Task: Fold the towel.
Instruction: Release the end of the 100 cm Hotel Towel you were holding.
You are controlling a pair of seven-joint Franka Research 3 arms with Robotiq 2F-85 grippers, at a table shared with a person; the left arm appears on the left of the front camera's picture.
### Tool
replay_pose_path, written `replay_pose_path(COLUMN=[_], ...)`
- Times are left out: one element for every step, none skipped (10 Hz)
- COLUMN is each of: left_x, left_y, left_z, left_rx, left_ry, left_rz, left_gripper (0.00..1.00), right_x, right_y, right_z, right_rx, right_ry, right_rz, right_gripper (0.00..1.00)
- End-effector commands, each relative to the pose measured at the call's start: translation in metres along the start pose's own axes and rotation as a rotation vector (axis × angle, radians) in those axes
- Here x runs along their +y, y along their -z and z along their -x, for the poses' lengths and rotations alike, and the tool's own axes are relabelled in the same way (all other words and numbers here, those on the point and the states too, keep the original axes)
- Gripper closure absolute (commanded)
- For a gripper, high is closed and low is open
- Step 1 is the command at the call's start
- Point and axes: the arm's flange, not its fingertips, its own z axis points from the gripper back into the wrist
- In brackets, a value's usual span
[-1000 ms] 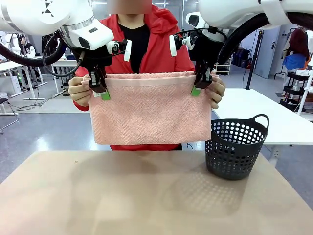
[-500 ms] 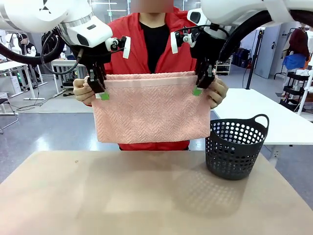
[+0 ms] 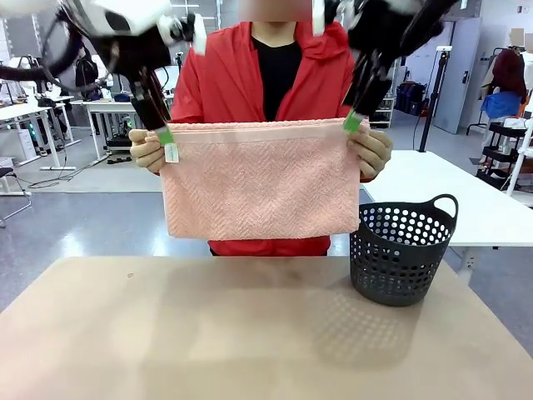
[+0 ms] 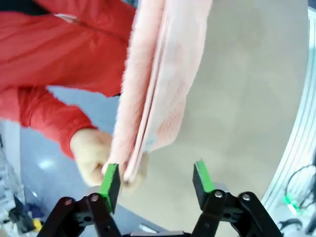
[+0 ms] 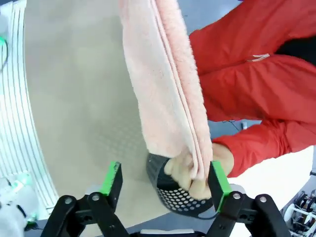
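The left claw (image 4: 155,180) and right claw (image 5: 165,185) both gape apart at the top corners of the towel (image 3: 258,179), gripping nothing. The person's hands (image 3: 146,152) hold it folded. Another fold, I'd guess, calls for pinching those corners.

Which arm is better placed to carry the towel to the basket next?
Right, probably. The right gripper hangs open at the towel's corner nearest the basket, which stands on the table's right side. The left gripper, also open, is at the far corner. The person's hands hold the towel.
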Motion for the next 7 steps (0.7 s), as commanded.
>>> replay_pose_path(left_x=[-0.008,-0.005,-0.002,0.001,0.001,0.001,0.002], left_y=[-0.03,-0.048,-0.063,-0.07,-0.073,-0.071,-0.069], left_z=[0.028,0.051,0.081,0.107,0.133,0.153,0.172], left_rx=[-0.023,-0.033,-0.046,-0.05,-0.059,-0.044,-0.022], left_ry=[-0.221,-0.339,-0.449,-0.563,-0.653,-0.717,-0.778], left_rz=[-0.031,-0.046,-0.08,-0.104,-0.104,-0.111,-0.121], left_gripper=[0.07,0.0,0.0,0.0,0.0,0.0,0.0], right_x=[0.003,0.001,-0.001,-0.001,0.002,0.006,0.009], right_y=[-0.037,-0.05,-0.064,-0.073,-0.079,-0.082,-0.086], right_z=[0.03,0.044,0.066,0.084,0.101,0.117,0.131], right_rx=[-0.105,-0.121,-0.108,-0.105,-0.111,-0.108,-0.11], right_ry=[0.238,0.31,0.46,0.592,0.686,0.742,0.789], right_rz=[0.017,0.039,0.068,0.076,0.106,0.125,0.147], right_gripper=[0.03,0.0,0.0,0.0,0.0,0.0,0.0])
